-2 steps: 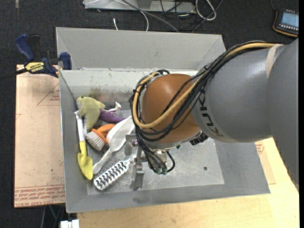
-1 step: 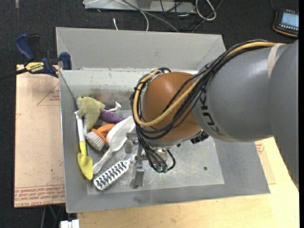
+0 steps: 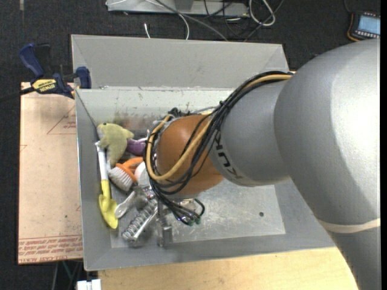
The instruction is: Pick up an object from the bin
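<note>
My gripper pokes out as grey metal from under the arm's orange cover, low in the bin's front left corner. Just left of it lies a long white stick with a yellow end, running along the left wall. An orange brush with white bristles lies just above the gripper, partly under the cover. Nothing is visibly held.
A pale yellow-green plush thing and a small purple piece sit in the back left corner. The arm and its cover with cables hide the bin's middle. Bare grey floor shows at the front right.
</note>
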### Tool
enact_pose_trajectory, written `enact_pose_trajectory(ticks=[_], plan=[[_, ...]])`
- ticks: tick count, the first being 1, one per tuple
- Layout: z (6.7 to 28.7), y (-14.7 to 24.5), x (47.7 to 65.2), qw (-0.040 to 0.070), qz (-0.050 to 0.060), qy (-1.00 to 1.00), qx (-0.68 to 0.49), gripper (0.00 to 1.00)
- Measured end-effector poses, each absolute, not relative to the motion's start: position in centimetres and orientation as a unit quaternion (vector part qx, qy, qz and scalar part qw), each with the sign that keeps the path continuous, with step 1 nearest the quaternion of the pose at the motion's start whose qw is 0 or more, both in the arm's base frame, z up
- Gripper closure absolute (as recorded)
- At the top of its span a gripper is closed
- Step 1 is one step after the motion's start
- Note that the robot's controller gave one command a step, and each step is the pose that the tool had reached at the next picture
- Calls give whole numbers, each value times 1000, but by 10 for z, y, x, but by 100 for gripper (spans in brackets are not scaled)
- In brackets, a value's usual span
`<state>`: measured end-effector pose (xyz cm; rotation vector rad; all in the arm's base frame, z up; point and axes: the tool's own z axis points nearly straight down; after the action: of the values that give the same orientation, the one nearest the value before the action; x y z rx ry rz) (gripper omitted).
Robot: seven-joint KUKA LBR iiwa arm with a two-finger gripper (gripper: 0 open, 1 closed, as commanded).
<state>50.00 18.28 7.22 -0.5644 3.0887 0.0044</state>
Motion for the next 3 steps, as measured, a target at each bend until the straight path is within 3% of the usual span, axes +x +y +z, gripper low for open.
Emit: enact_pose_trajectory(ticks=[1,2,3], plan=[[143,198,496,1,1,965,-261,0],[99,188,490,-4,1,951,-310,0],[70,197,498,2,2,892,-452,0]])
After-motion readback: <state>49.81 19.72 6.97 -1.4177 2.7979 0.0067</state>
